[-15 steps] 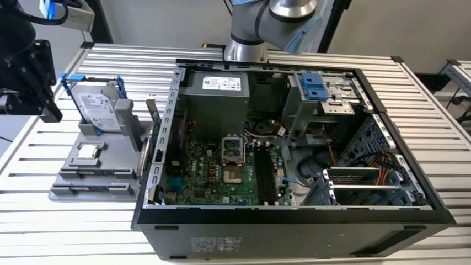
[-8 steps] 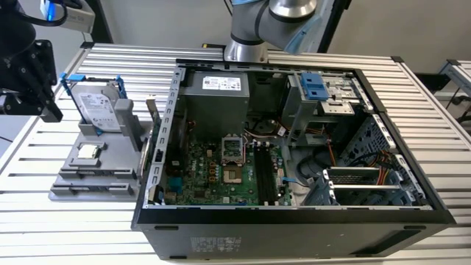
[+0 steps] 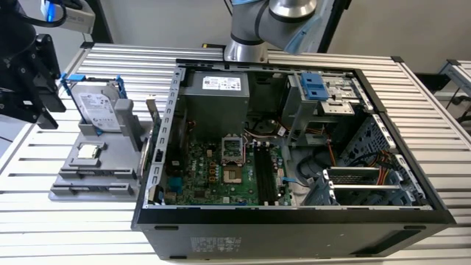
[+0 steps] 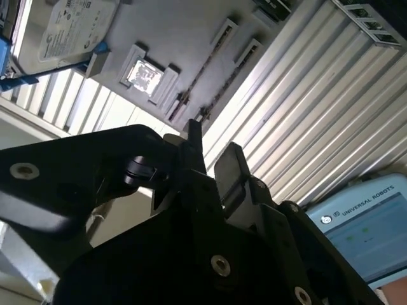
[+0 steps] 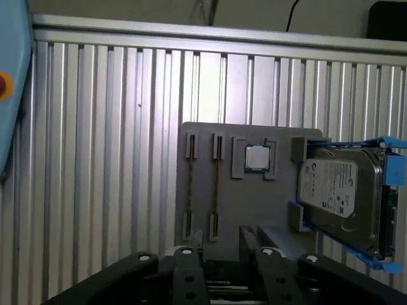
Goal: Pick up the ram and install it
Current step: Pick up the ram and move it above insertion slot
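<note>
While my claw (image 4: 211,136) hangs released and empty, clear of the tray (image 5: 254,203), ram (image 5: 216,184) stands on edge in it, twin strip (image 5: 189,184) just beside. Risk: off-centre descent grabs the twin, or the claw lands on the ram and cracks it.

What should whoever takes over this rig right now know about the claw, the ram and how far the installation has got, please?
Claw: open and empty, up at the exterior view's left, by the gray fixture.
Ram: apparently standing on edge in the holders on that fixture, untouched.
Done: nothing that shows.
Left: the pick-up, then seating it in the black motherboard slots, which look empty.
</note>
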`<state>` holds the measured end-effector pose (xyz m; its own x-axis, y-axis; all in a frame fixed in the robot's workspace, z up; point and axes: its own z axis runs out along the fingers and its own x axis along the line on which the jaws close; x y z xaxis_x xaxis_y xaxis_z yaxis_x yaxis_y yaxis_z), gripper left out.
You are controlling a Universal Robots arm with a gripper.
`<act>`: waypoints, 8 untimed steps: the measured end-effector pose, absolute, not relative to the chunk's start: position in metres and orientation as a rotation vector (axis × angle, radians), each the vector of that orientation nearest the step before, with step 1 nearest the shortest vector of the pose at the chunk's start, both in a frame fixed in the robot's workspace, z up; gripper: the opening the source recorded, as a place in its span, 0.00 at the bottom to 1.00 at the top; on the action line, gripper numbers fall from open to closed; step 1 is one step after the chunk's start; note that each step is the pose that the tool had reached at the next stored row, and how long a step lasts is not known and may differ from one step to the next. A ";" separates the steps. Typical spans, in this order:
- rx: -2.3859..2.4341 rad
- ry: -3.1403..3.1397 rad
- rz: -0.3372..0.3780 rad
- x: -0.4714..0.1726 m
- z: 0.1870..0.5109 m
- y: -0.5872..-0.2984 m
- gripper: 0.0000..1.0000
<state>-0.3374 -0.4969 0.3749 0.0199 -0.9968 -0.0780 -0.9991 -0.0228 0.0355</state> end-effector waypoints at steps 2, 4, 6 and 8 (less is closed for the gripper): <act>-2.217 2.181 0.125 -0.337 0.375 -0.497 1.00; -2.215 2.182 0.125 -0.338 0.374 -0.497 1.00; -2.210 2.187 0.125 -0.337 0.370 -0.497 1.00; -2.204 2.193 0.124 -0.337 0.367 -0.496 1.00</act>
<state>-0.3374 -0.4962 0.3669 0.0035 -0.9969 -0.0780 -0.9994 -0.0063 0.0349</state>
